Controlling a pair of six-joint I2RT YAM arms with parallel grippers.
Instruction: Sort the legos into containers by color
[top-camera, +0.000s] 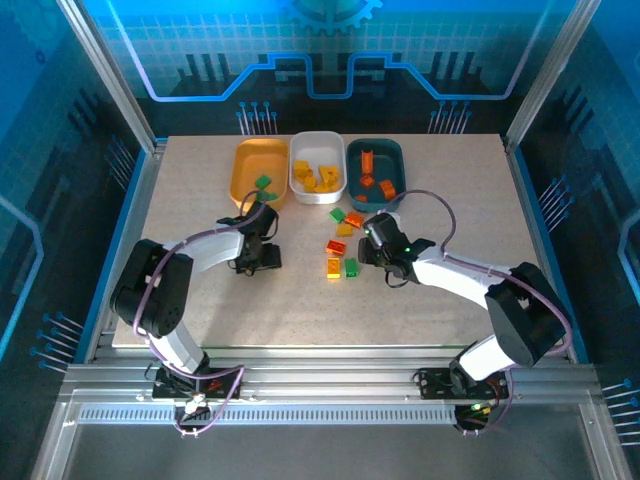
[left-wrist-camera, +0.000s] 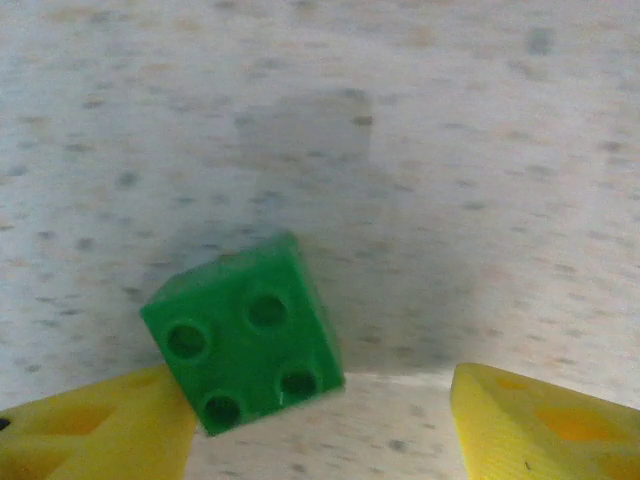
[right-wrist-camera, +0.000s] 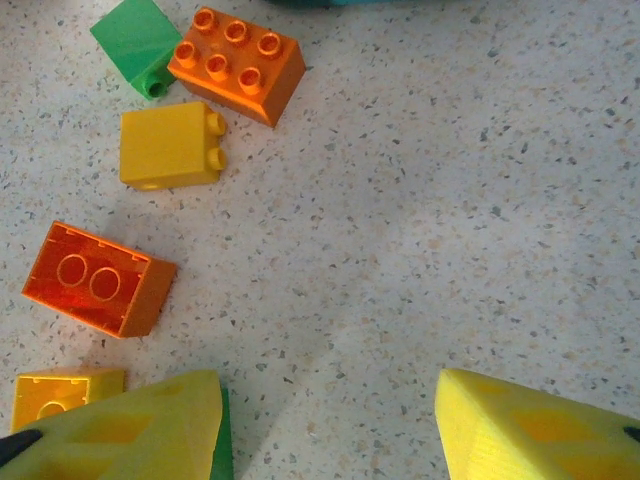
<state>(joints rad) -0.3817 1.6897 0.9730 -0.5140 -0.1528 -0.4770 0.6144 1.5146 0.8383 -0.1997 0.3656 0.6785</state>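
In the left wrist view a green lego (left-wrist-camera: 245, 335) lies on the table, leaning against my left finger (left-wrist-camera: 95, 430), far from the other. My left gripper (left-wrist-camera: 320, 430) is open and sits low in front of the orange tray (top-camera: 247, 160). My right gripper (right-wrist-camera: 330, 420) is open over bare table, beside loose legos: a green one (right-wrist-camera: 135, 40), orange ones (right-wrist-camera: 235, 60) (right-wrist-camera: 95, 280) and yellow ones (right-wrist-camera: 170, 148) (right-wrist-camera: 65, 395). A green sliver (right-wrist-camera: 222, 440) shows behind its left finger. From above, my left gripper (top-camera: 262, 258) and right gripper (top-camera: 368, 243) flank this cluster (top-camera: 342, 242).
The white tray (top-camera: 317, 187) holds several yellow bricks, the teal tray (top-camera: 399, 165) holds orange ones, and the orange tray has a green brick (top-camera: 263, 183) at its front. All three trays line the table's far edge. Metal rails frame the table.
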